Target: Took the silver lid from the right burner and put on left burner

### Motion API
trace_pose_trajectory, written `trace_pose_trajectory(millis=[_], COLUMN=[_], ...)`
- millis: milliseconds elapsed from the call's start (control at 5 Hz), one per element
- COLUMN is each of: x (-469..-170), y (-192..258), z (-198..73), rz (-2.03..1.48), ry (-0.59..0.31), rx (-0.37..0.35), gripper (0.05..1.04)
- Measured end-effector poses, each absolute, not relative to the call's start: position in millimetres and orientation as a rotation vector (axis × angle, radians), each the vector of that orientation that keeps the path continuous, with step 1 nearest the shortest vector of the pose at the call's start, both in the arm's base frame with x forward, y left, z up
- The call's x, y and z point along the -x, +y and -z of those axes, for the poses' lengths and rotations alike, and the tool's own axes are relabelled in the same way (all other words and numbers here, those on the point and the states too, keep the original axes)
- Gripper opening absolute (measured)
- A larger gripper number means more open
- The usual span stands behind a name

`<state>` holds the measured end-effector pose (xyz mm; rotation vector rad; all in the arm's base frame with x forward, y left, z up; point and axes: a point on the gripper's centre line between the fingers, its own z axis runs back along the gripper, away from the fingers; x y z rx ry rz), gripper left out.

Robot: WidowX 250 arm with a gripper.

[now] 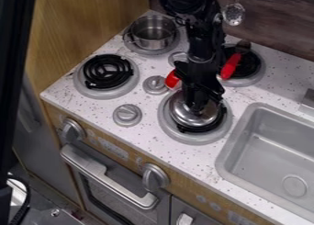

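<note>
On the counter [149,137] near the front edge, I cannot tell if the gripper [196,106] is closed on the silver lid [182,117]; weak pinch may drop it.

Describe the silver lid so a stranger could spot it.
Find the sink, then the front burner beside it. The lid is over that burner, right under the black hand. It is a shiny dome, while the silver pot at the back stands open.

Soft light, glints on silver lid [182,114].
</note>
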<state>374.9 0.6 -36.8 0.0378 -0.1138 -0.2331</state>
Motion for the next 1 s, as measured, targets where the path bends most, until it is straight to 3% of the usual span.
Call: trace_pose_trajectory(millis=[200, 600, 1000], x=[-385, -408, -406], y=[12, 90, 172], z=[28, -11, 19], rz=[0.196, -0.008, -0.22], ry=[-0.141, -0.226, -0.169], rx=[-0.035, -0.044, -0.036], gripper=[0.268, 0.268, 0.268])
